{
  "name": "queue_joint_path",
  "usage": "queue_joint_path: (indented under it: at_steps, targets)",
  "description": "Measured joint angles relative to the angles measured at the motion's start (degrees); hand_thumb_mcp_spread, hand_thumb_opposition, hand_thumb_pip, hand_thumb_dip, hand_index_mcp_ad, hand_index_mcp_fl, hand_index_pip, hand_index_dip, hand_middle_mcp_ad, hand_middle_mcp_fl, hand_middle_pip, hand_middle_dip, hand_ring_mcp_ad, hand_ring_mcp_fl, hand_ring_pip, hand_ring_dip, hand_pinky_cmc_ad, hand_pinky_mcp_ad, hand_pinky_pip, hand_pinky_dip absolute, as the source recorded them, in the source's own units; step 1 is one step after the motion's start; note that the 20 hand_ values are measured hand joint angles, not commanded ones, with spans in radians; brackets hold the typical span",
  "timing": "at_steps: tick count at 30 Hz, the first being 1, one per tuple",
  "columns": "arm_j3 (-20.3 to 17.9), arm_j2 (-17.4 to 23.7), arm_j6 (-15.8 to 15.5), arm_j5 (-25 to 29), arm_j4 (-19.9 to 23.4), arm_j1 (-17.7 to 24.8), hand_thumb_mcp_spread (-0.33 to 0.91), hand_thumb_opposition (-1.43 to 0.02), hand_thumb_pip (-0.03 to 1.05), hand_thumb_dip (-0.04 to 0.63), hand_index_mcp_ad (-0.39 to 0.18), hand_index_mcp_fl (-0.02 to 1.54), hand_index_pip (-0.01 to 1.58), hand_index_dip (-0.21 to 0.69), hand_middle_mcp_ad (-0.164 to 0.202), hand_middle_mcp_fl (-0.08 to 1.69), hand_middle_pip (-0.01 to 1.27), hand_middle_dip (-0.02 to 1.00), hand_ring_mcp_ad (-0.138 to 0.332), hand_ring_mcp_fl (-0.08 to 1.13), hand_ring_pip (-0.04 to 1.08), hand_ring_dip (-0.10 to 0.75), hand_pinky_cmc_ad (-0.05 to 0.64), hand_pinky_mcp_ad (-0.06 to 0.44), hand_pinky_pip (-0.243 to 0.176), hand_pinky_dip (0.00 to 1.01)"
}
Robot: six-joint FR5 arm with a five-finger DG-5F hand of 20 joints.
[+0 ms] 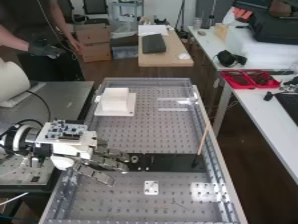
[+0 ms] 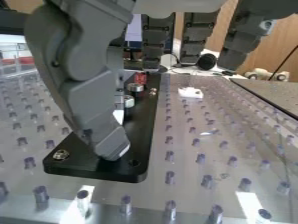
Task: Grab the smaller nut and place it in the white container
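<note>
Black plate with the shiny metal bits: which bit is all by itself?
The shiny bit near a corner of the black plate. The other bits are grouped together, farther along the plate.

We see a smooth white arm [image 1: 11,79] with a rounded body, and a dark cable [image 1: 45,102] runs near it. Its hand [image 1: 72,149] is white, carrying small dark parts on top (we cannot tell which kind). The fingers [image 2: 74,62] are dark grey and blocky, with small round screws [image 2: 55,64].

Soft, fairly bright light covers the perforated panel [image 1: 143,137], with patches of white glare [image 1: 204,191]
</note>
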Motion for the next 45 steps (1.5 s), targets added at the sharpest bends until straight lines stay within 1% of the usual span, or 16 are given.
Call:
queue_joint_path:
  at_steps: [2,6,19,29,31,39,45]
  targets:
    - [0.0,0.0,0.1,0.1,0.0,0.0,0.55,-0.97,0.61,0.25,-0.281,0.35,1.53,0.089,-0.012,0.02,0.13,0.29,0.113,0.0,0.09,0.127,0.316,0.264,-0.075,0.2]
    - [0.0,0.2,0.2,0.1,0.0,0.1,0.57,-0.97,0.58,0.244,-0.278,0.35,1.53,0.089,-0.012,0.02,0.13,0.29,0.115,0.0,0.09,0.127,0.312,0.264,-0.075,0.2]
    - [0.6,0.9,0.5,0.4,-1.0,0.5,0.56,-0.97,0.58,0.239,-0.278,0.37,1.53,0.089,-0.012,0.02,0.13,0.29,0.115,0.0,0.09,0.129,0.312,0.264,-0.075,0.2]
    - [0.8,3.1,0.2,-0.2,-2.7,1.1,0.56,-0.97,0.58,0.239,-0.278,0.37,1.53,0.089,-0.012,0.02,0.13,0.29,0.113,0.0,0.08,0.127,0.316,0.264,-0.075,0.2]
    - [0.9,3.6,0.2,-0.3,-3.2,1.3,0.57,-0.98,0.58,0.239,-0.278,0.37,1.53,0.089,-0.012,0.02,0.13,0.29,0.115,0.0,0.1,0.127,0.316,0.264,-0.075,0.2]
    - [1.0,7.7,0.3,-2.0,-6.4,4.2,0.56,-0.97,0.58,0.239,-0.281,0.37,1.53,0.089,-0.012,0.02,0.13,0.29,0.113,0.0,0.1,0.127,0.316,0.264,-0.075,0.2]
    - [1.9,9.3,0.7,-4.1,-9.0,8.2,0.56,-0.97,0.58,0.239,-0.284,0.37,1.53,0.089,-0.012,0.02,0.13,0.29,0.113,0.0,0.1,0.127,0.316,0.264,-0.075,0.2]
